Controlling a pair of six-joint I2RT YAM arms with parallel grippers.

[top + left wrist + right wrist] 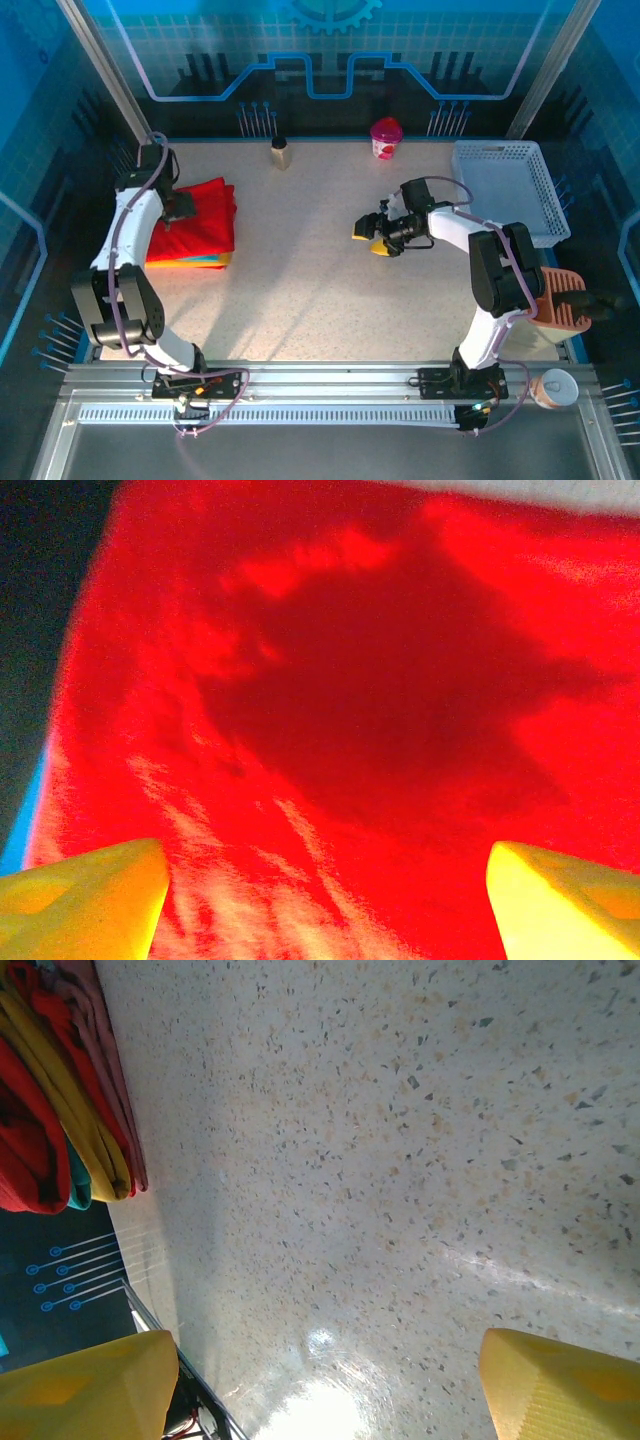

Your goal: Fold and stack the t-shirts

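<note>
Your left claw (325, 905) is spread wide with nothing between its fingers, and it's moving right over the red shirt (350, 680). On the wrist cam, red cloth runs under both tips. The tips don't touch the cloth.

That red shirt is folded and lies on top of the stack (195, 258) at the left side of the tabletop (320, 300). Yellow, teal and orange edges peek out along the stack's near side.

Your right claw (372, 232) is out near the middle of the tabletop, well apart from the stack. It's spread open too and holding nothing, with bare speckled surface under it. From its wrist cam the stack sits off at the upper left, layers seen edge-on. The basket (505, 185) is at the far right.
</note>
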